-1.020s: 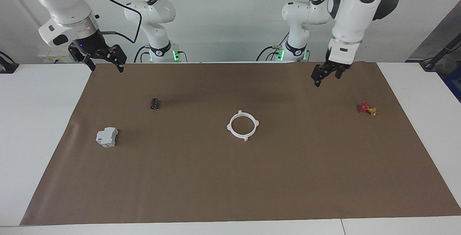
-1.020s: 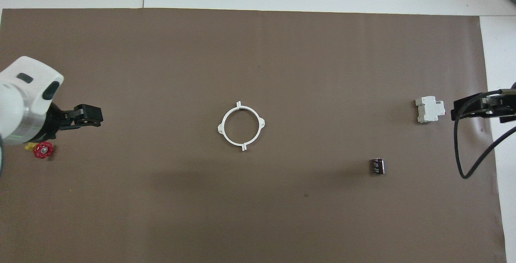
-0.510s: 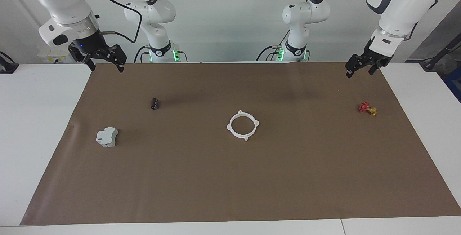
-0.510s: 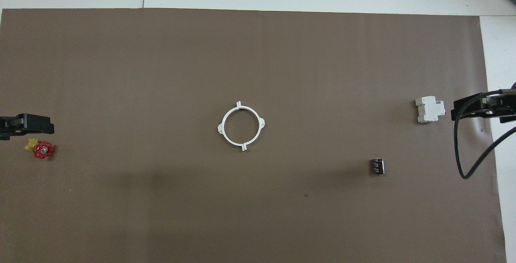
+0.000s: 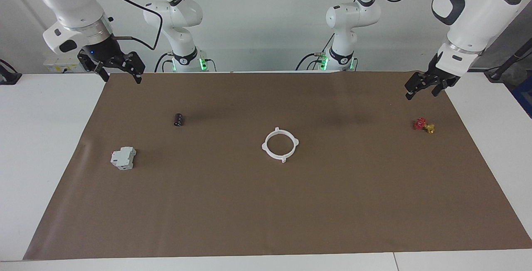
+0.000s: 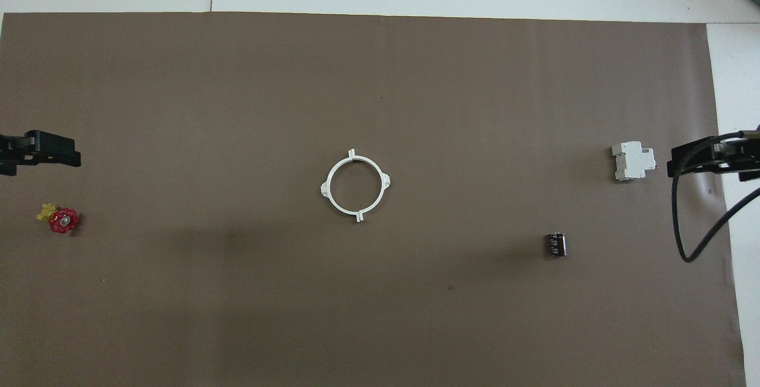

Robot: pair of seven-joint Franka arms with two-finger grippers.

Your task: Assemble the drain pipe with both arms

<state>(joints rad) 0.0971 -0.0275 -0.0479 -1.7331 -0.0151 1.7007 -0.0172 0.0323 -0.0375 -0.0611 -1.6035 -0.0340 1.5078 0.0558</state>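
The drain pipe point(image 5: 281, 157) lies flat on the brown mat at the table's middle, its two white half-rings joined into one ring with four outward tabs; it also shows in the overhead view point(image 6: 354, 212). No gripper touches it. My left gripper point(image 5: 422, 92) hangs open and empty over the mat at the left arm's end, above the spot beside the red-and-yellow valve point(image 5: 423, 125). In the overhead view only its tip point(image 6: 71, 156) shows. My right gripper point(image 5: 121, 79) hangs open and empty over the mat's corner at the right arm's end, and waits there; its tip shows in the overhead view point(image 6: 674, 164).
A grey-white boxy block point(image 5: 123, 158) lies toward the right arm's end of the mat point(image 5: 266, 213). A small dark cylinder point(image 5: 178, 119) lies nearer to the robots than the block. The valve point(image 6: 59, 219) lies at the left arm's end.
My left arm has swung away from the middle out to its own end of the table, over the mat beside the valve. The ring and my right arm have not moved.
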